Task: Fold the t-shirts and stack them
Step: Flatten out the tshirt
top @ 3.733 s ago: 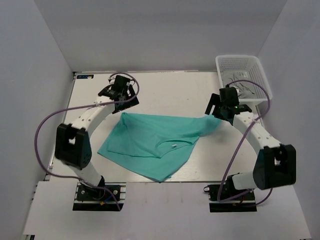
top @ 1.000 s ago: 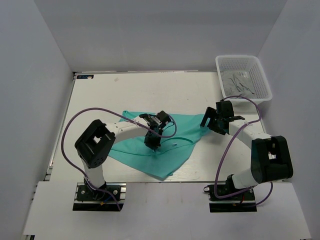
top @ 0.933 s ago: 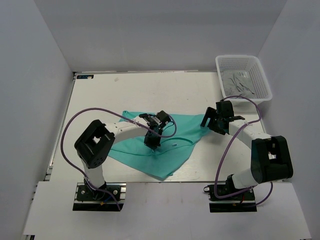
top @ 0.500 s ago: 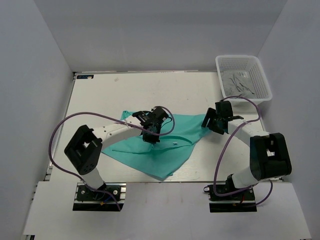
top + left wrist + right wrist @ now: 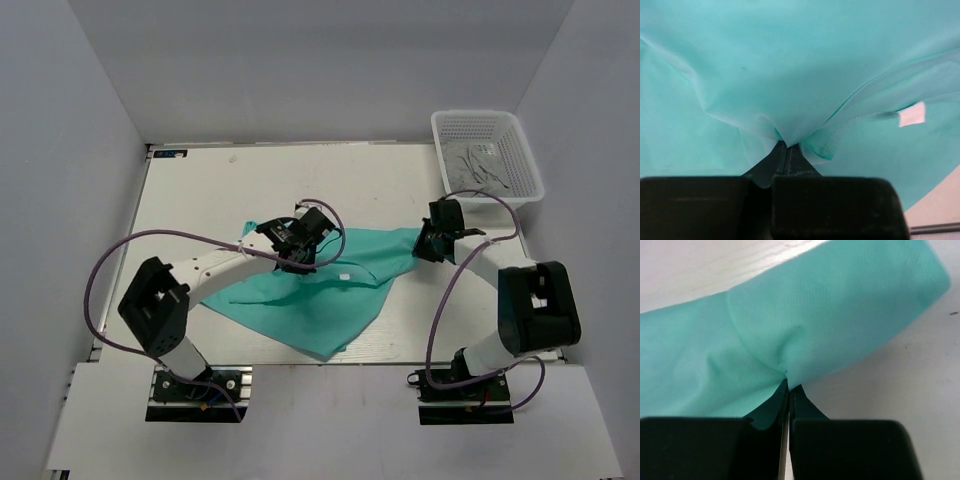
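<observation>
The teal t-shirt (image 5: 310,300) lies creased on the surface (image 5: 200,190) between the arms. The jaws of the left gripper (image 5: 787,146) are closed on a pinch of cloth beside the white tag (image 5: 912,114). This pinch has been drawn toward the far side within the last second. The jaws of the right gripper (image 5: 788,384) have just clamped on the sleeve (image 5: 840,315). Flattening is judged under way; folding is not yet begun.

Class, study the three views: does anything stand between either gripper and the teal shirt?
Nothing visible does. The left gripper is shut on a pinch of the shirt near its middle, and the right gripper is shut on the shirt's end nearest the basket.
</observation>
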